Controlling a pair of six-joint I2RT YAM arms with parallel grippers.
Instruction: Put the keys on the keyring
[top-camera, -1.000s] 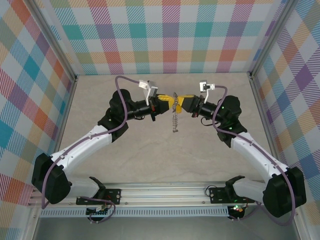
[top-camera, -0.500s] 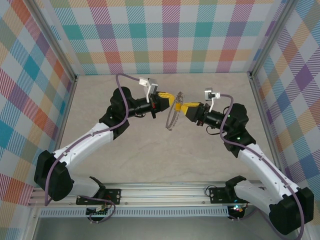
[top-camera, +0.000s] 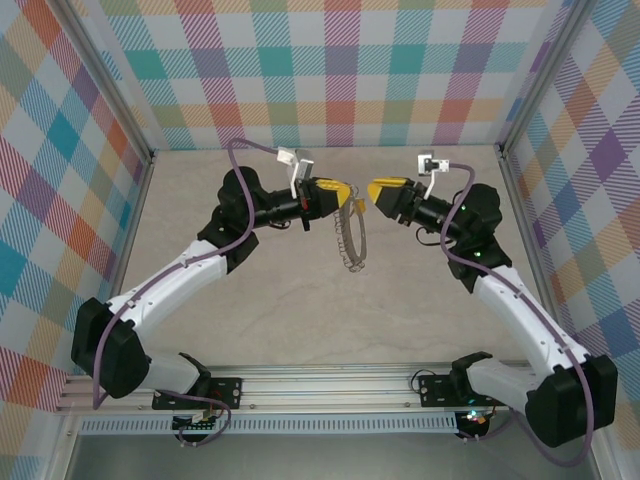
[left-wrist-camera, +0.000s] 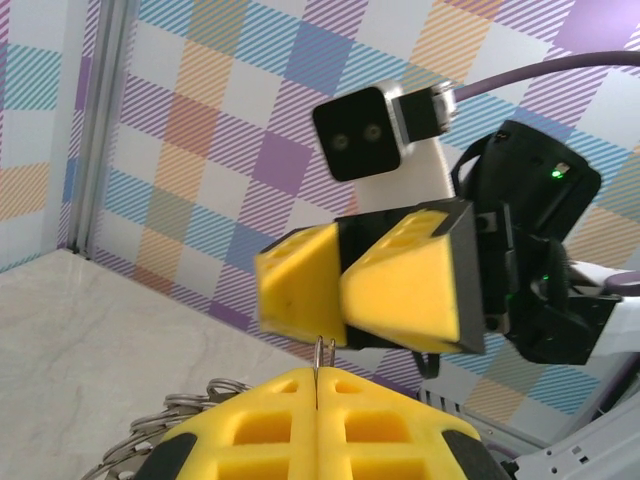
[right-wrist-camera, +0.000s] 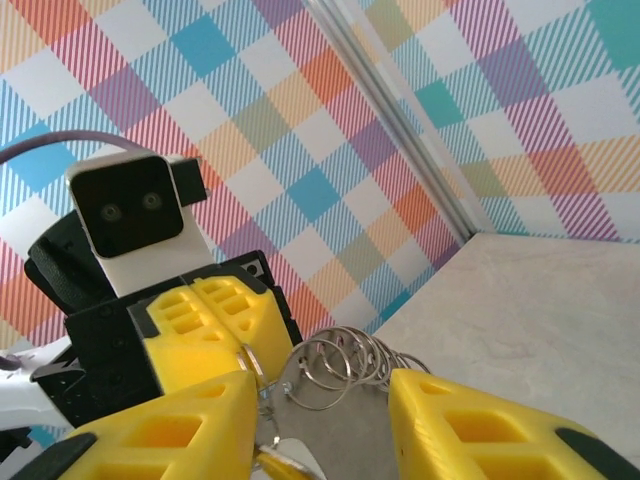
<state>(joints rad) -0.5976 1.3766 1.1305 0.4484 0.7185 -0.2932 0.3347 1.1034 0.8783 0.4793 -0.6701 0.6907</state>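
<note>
Pale marbled surface (top-camera: 300, 310) up front, plaid walls (top-camera: 340, 70) all round behind. Left tool (top-camera: 344, 194) is pressed tight together, pinching the top of the keyring (top-camera: 348, 240), and the silvery loop hangs down from it over mid-surface. Right tool (top-camera: 373, 188) faces it tip to tip, fingers spread, close beside the ring; can't tell whether they touch.

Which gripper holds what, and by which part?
The left gripper pinches the keyring by its top end; the rest hangs down. The right gripper is open, holding nothing.
</note>
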